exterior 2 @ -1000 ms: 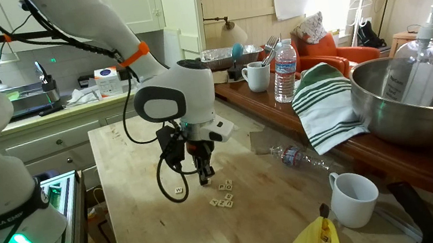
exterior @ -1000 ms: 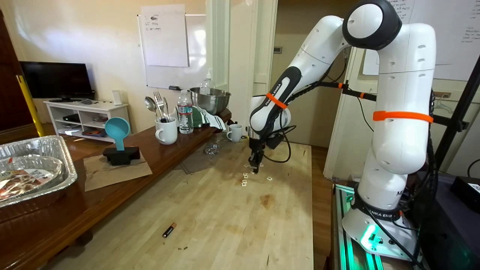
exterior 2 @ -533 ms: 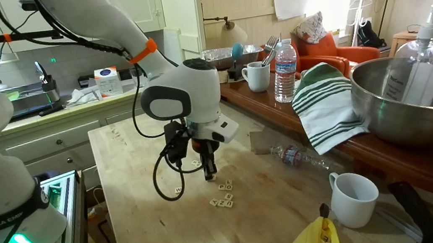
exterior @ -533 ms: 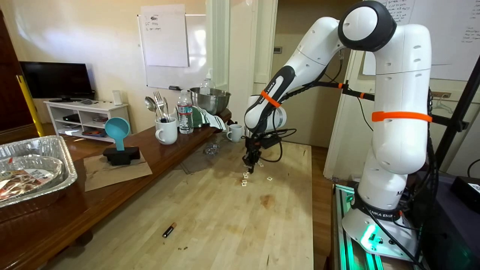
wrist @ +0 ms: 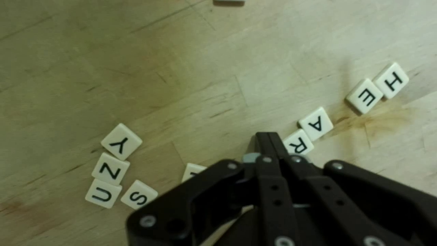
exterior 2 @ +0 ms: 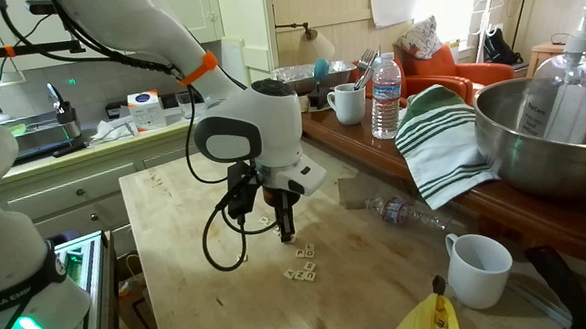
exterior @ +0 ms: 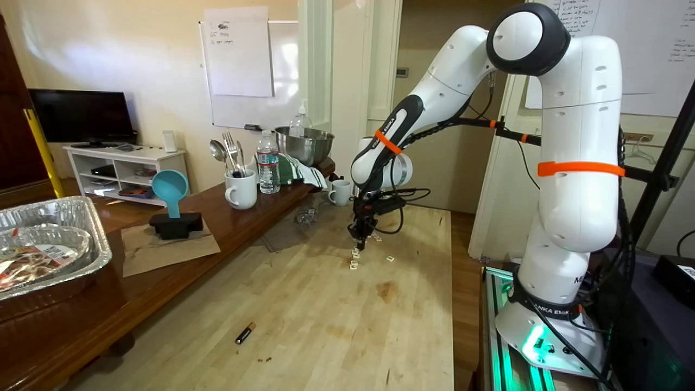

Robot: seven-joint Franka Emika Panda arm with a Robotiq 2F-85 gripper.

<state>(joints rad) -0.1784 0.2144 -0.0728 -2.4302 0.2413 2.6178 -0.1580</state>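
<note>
One claw [wrist: 268, 134], pressed together, stands beside the R tile [wrist: 298, 143], right of frame centre; a low, slow nudge should spare the A tile [wrist: 316, 123].

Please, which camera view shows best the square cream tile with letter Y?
The wrist view: the square cream tile marked Y appears large, whole and readable. In an exterior view, the tile is small but legible; in an exterior view, the tiny pale tiles show no legible letters.
</note>
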